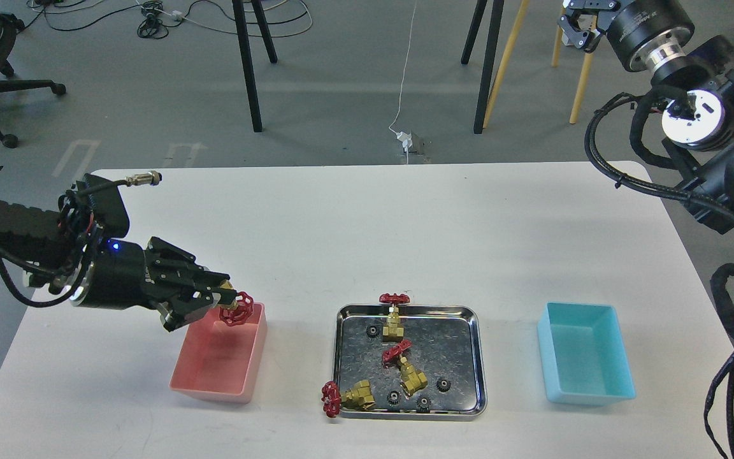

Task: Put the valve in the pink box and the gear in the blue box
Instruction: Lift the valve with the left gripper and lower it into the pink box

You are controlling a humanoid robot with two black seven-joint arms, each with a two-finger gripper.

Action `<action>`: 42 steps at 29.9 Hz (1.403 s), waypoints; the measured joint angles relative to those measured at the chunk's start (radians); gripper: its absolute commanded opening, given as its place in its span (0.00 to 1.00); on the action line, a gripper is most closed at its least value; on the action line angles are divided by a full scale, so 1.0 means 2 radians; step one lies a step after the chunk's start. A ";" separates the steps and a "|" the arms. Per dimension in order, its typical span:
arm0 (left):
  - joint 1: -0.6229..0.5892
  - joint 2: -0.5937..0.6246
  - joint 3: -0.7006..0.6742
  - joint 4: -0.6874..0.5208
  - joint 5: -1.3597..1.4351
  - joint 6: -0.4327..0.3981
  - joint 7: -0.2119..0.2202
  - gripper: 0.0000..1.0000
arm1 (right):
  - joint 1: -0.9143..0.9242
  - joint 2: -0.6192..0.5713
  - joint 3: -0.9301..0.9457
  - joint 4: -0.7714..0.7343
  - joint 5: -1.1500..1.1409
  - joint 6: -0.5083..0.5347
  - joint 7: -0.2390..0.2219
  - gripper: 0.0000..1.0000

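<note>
My left gripper is shut on a brass valve with a red handwheel and holds it above the far edge of the pink box. The steel tray holds two more valves and several small black gears. A third valve lies over the tray's front left corner. The blue box stands to the right of the tray and looks empty. My right gripper is raised high at the top right, far from the table; its fingers cannot be told apart.
The white table carries the pink box, the tray and the blue box in a row near its front edge. Behind the table are chair and easel legs and floor cables.
</note>
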 measured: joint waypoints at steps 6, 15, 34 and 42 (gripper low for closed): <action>0.035 -0.005 -0.005 0.015 0.008 0.000 0.000 0.20 | -0.008 -0.009 0.001 0.000 0.001 0.000 0.000 0.99; 0.086 -0.034 -0.008 0.082 0.011 0.002 0.000 0.22 | -0.014 -0.009 0.003 0.001 0.001 0.000 0.000 0.99; 0.118 -0.066 -0.027 0.095 0.010 0.003 0.000 0.31 | -0.032 -0.011 0.004 0.001 0.001 0.000 0.001 0.99; 0.119 -0.066 -0.031 0.095 0.009 0.002 0.000 0.40 | -0.033 -0.017 0.003 0.002 0.001 0.000 0.001 0.99</action>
